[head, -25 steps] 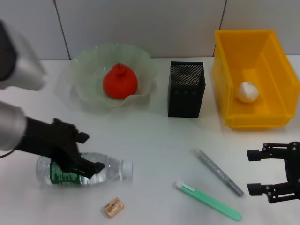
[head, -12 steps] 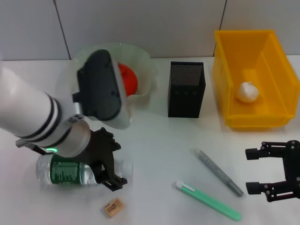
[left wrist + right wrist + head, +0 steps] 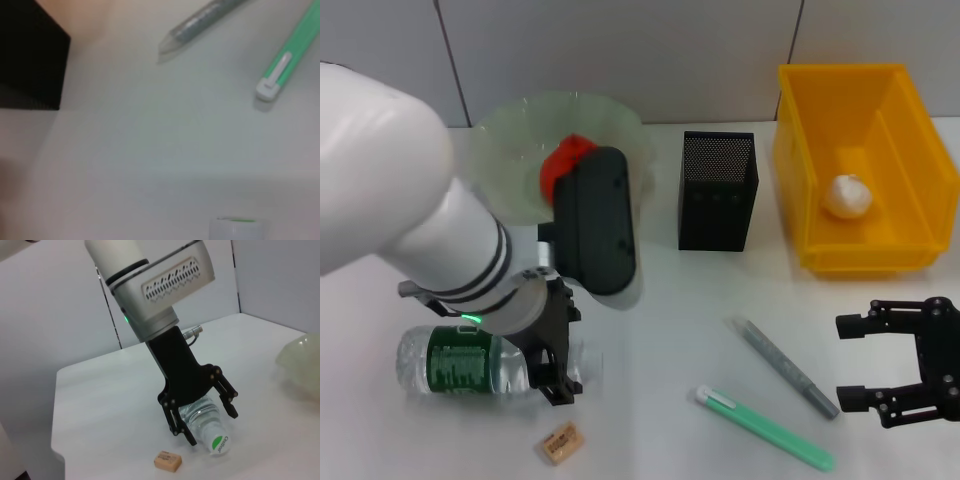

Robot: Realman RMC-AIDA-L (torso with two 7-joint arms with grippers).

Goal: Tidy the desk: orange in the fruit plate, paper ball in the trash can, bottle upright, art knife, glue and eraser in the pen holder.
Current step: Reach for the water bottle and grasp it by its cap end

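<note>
The bottle point(image 3: 470, 362) lies on its side at the front left, its cap point(image 3: 218, 444) pointing right. My left gripper point(image 3: 563, 355) is open and straddles the bottle's neck, one finger on each side point(image 3: 212, 427). The eraser point(image 3: 560, 442) lies just in front of it. My left arm hides most of the orange point(image 3: 563, 158) in the fruit plate point(image 3: 515, 125). In the trash can point(image 3: 820, 150) rests the paper ball point(image 3: 847, 195). A grey glue stick point(image 3: 785, 367) and the green art knife point(image 3: 765, 428) lie right of centre. The pen holder point(image 3: 717, 190) stands mid-table. My right gripper point(image 3: 905, 375) hangs open at the front right.
My bulky white left arm point(image 3: 410, 220) covers the left of the table and part of the plate. In the left wrist view the pen holder's corner point(image 3: 30, 55), the glue stick point(image 3: 200, 22) and the art knife point(image 3: 290, 60) show beyond the bottle's cap point(image 3: 237, 227).
My left arm has swung over the table and turned, its wrist now covering most of the orange. Its gripper has shifted to the bottle's neck. The right gripper has barely moved.
</note>
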